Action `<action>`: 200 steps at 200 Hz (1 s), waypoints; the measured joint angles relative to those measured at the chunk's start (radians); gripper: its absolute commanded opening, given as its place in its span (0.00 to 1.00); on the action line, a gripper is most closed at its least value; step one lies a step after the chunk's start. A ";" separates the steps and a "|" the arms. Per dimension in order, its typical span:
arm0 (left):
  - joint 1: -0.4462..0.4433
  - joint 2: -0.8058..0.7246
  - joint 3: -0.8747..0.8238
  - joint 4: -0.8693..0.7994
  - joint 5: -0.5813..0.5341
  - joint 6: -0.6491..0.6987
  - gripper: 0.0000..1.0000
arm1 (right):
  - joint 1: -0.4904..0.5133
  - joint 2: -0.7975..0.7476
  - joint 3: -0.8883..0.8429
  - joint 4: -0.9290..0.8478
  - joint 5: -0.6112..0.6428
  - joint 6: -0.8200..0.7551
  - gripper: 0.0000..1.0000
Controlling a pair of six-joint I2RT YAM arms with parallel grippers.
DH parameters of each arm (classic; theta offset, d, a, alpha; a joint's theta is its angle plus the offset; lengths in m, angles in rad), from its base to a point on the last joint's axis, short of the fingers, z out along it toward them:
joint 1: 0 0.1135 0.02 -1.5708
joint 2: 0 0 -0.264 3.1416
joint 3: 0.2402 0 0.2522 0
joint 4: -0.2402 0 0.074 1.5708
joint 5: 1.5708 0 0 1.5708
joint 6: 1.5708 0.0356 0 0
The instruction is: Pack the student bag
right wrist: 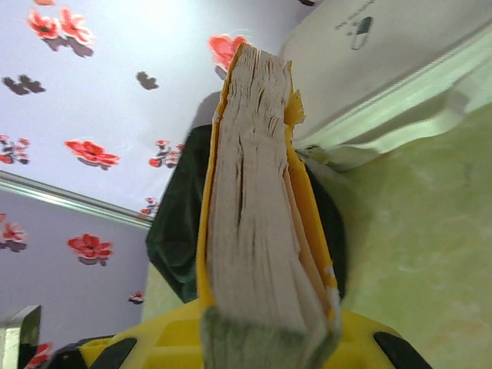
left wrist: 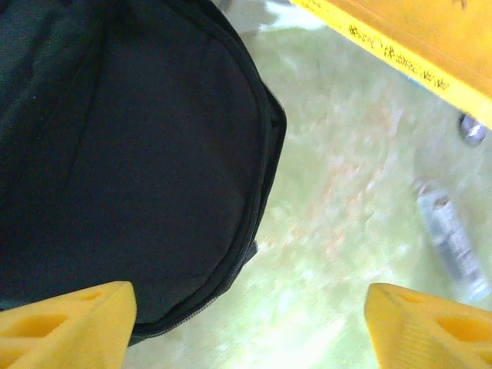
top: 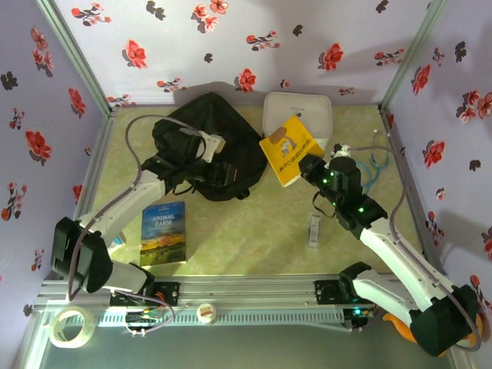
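The student bag (top: 223, 165) is a black fabric backpack lying at the back left of the table. My left gripper (top: 213, 144) hovers over it. In the left wrist view the bag's (left wrist: 131, 154) zipped edge curves past my left gripper (left wrist: 250, 330), whose yellow fingertips (left wrist: 69, 323) stand wide apart and open, with bare table between them. My right gripper (top: 311, 167) is shut on a yellow book (top: 288, 150), held tilted just right of the bag. The right wrist view has the book (right wrist: 257, 215) edge-on, pages showing, clamped in my right gripper (right wrist: 265, 338), with the bag (right wrist: 173, 238) behind it.
A white zip case (top: 298, 115) stands at the back, behind the yellow book. An "Animal Farm" book (top: 164, 233) lies front left. A small white tube (top: 314, 231) lies right of centre. A blue cord (top: 378, 165) sits by the right wall. Tape rolls (top: 71, 327) rest on the front rail.
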 measured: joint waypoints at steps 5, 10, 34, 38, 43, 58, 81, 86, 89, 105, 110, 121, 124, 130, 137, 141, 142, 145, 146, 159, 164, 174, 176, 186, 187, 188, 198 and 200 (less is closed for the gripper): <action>-0.008 0.011 0.011 -0.015 -0.009 0.034 0.74 | -0.006 -0.001 0.000 -0.014 -0.004 -0.005 0.10; -0.015 0.022 0.021 -0.032 -0.018 0.066 0.73 | -0.013 -0.001 0.000 -0.023 -0.010 -0.008 0.10; -0.042 0.071 0.061 -0.110 -0.049 0.189 0.72 | -0.041 -0.005 0.000 -0.073 -0.025 -0.020 0.11; -0.045 0.079 0.068 -0.119 -0.056 0.206 0.72 | -0.047 -0.006 0.000 -0.080 -0.027 -0.024 0.11; -0.050 0.090 0.077 -0.134 -0.066 0.229 0.72 | -0.053 -0.006 0.000 -0.089 -0.031 -0.027 0.11; -0.061 0.123 0.105 -0.173 -0.103 0.290 0.71 | -0.068 -0.005 0.006 -0.125 -0.041 -0.037 0.11; -0.066 0.178 0.148 -0.217 -0.151 0.359 0.70 | -0.083 -0.004 0.026 -0.173 -0.058 -0.052 0.11; -0.067 0.192 0.156 -0.224 -0.161 0.372 0.70 | -0.085 -0.003 0.033 -0.181 -0.064 -0.054 0.11; -0.067 0.199 0.162 -0.229 -0.167 0.378 0.70 | -0.086 -0.003 0.036 -0.185 -0.068 -0.055 0.11; -0.067 0.248 0.194 -0.254 -0.191 0.411 0.70 | -0.090 -0.002 0.047 -0.190 -0.084 -0.060 0.11; -0.067 0.264 0.205 -0.264 -0.196 0.422 0.70 | -0.090 -0.002 0.050 -0.192 -0.091 -0.060 0.11; -0.067 0.298 0.232 -0.286 -0.206 0.441 0.70 | -0.092 -0.002 0.050 -0.192 -0.101 -0.060 0.11; -0.067 0.307 0.238 -0.291 -0.207 0.446 0.70 | -0.092 -0.002 0.050 -0.192 -0.103 -0.060 0.11; -0.067 0.324 0.253 -0.301 -0.212 0.455 0.70 | -0.092 -0.002 0.050 -0.192 -0.106 -0.060 0.11; -0.067 0.342 0.271 -0.315 -0.218 0.463 0.70 | -0.093 0.000 0.050 -0.193 -0.110 -0.060 0.11; -0.067 0.354 0.284 -0.326 -0.222 0.469 0.69 | -0.093 0.001 0.050 -0.193 -0.112 -0.060 0.12; -0.067 0.356 0.286 -0.328 -0.222 0.470 0.69 | -0.094 0.002 0.050 -0.193 -0.112 -0.060 0.11; -0.067 0.363 0.295 -0.334 -0.227 0.473 0.69 | -0.095 0.003 0.050 -0.193 -0.113 -0.060 0.12; -0.067 0.367 0.299 -0.337 -0.229 0.474 0.69 | -0.095 0.004 0.051 -0.193 -0.113 -0.060 0.12; -0.065 0.396 0.335 -0.359 -0.245 0.482 0.69 | -0.099 0.014 0.053 -0.193 -0.120 -0.060 0.12; -0.064 0.404 0.346 -0.368 -0.249 0.485 0.69 | -0.100 0.021 0.056 -0.194 -0.121 -0.060 0.12; -0.064 0.415 0.364 -0.382 -0.257 0.491 0.66 | -0.105 0.035 0.063 -0.196 -0.123 -0.060 0.12; -0.064 0.417 0.366 -0.385 -0.259 0.493 0.65 | -0.105 0.039 0.064 -0.197 -0.124 -0.060 0.12; -0.064 0.421 0.378 -0.394 -0.266 0.497 0.62 | -0.109 0.056 0.075 -0.200 -0.127 -0.060 0.12; -0.064 0.421 0.378 -0.395 -0.266 0.498 0.62 | -0.109 0.057 0.075 -0.200 -0.127 -0.060 0.12; -0.064 0.421 0.380 -0.397 -0.267 0.500 0.62 | -0.110 0.058 0.076 -0.200 -0.127 -0.060 0.12; -0.064 0.421 0.389 -0.404 -0.278 0.502 0.60 | -0.112 0.074 0.089 -0.201 -0.127 -0.060 0.12; -0.064 0.421 0.391 -0.405 -0.279 0.500 0.59 | -0.113 0.078 0.092 -0.201 -0.128 -0.060 0.12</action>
